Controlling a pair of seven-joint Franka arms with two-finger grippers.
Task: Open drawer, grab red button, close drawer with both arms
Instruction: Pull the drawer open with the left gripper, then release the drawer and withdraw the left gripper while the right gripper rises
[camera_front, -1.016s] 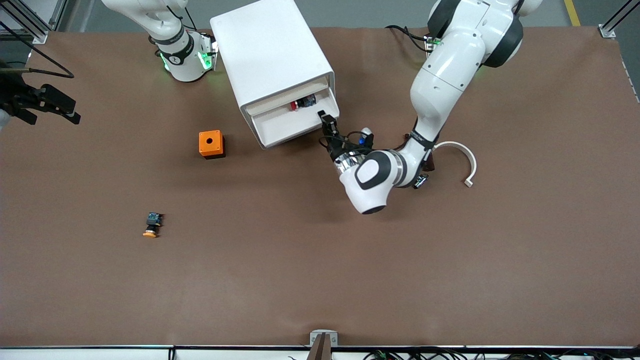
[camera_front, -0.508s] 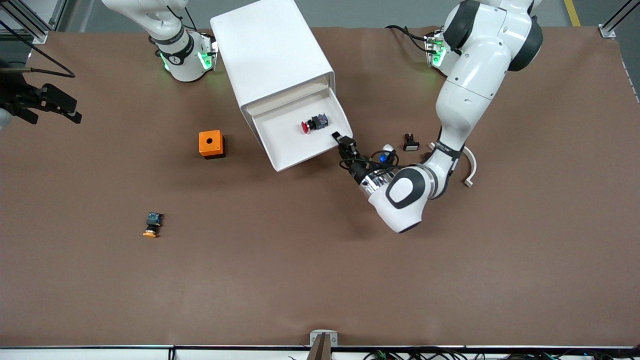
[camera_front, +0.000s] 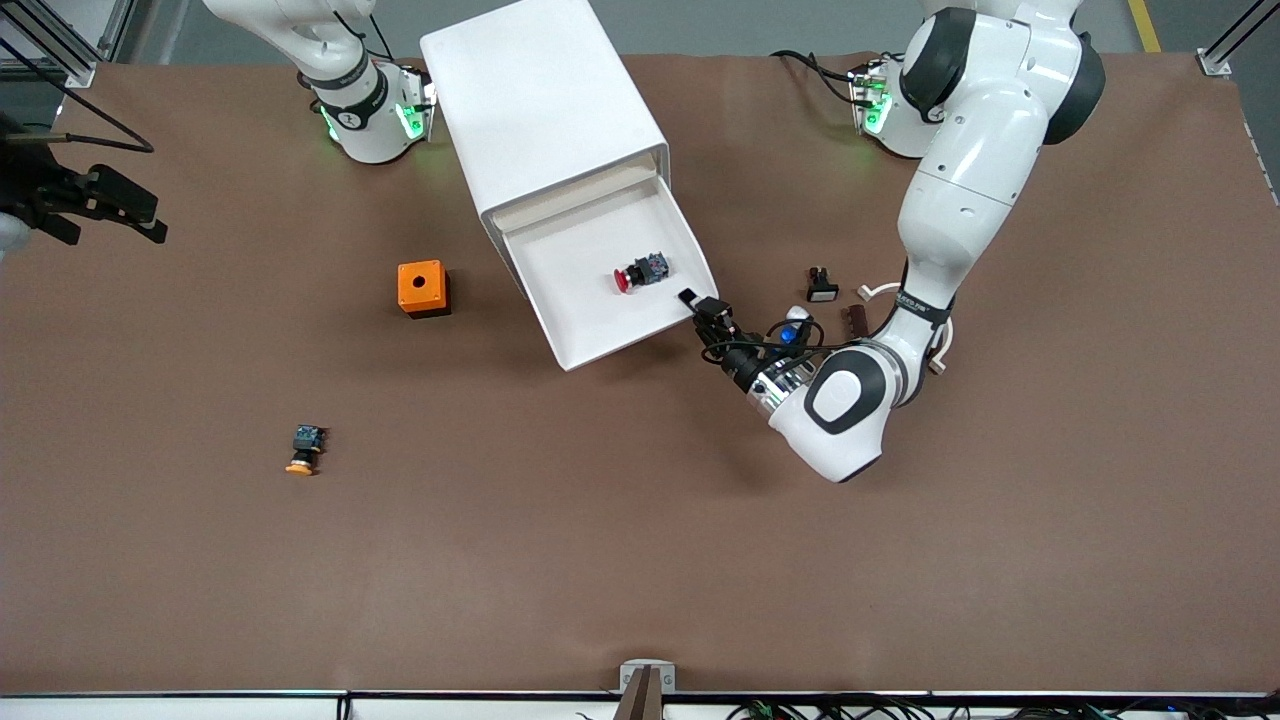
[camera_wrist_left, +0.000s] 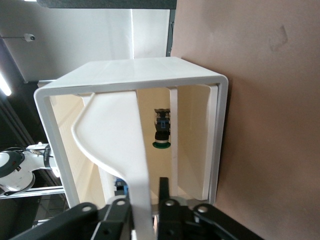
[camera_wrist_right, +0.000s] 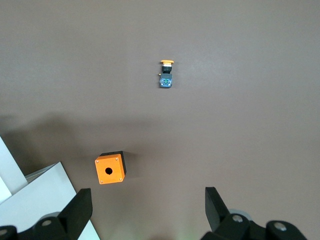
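The white cabinet (camera_front: 545, 110) stands between the arm bases. Its top drawer (camera_front: 590, 320) is pulled far out toward the front camera. The red-capped button (camera_front: 639, 272) lies on its side in the drawer tray. My left gripper (camera_front: 703, 308) is starting to open around the drawer front at the corner toward the left arm's end. In the left wrist view the pale drawer front (camera_wrist_left: 127, 145) runs between the fingers of that gripper (camera_wrist_left: 142, 212). My right gripper (camera_wrist_right: 147, 207) is open and empty, high over the table at the right arm's end (camera_front: 95, 205).
An orange cube with a hole (camera_front: 422, 287) stands beside the cabinet, also in the right wrist view (camera_wrist_right: 110, 168). An orange-capped button (camera_front: 303, 451) lies nearer the front camera. A small black-and-white part (camera_front: 822, 285), a brown piece (camera_front: 855, 318) and a white curved strip (camera_front: 943, 345) lie by the left arm.
My left gripper has drawn the drawer out toward the front camera, from slightly open to far open. The red button rode out with the tray into full view. The right arm has barely moved.
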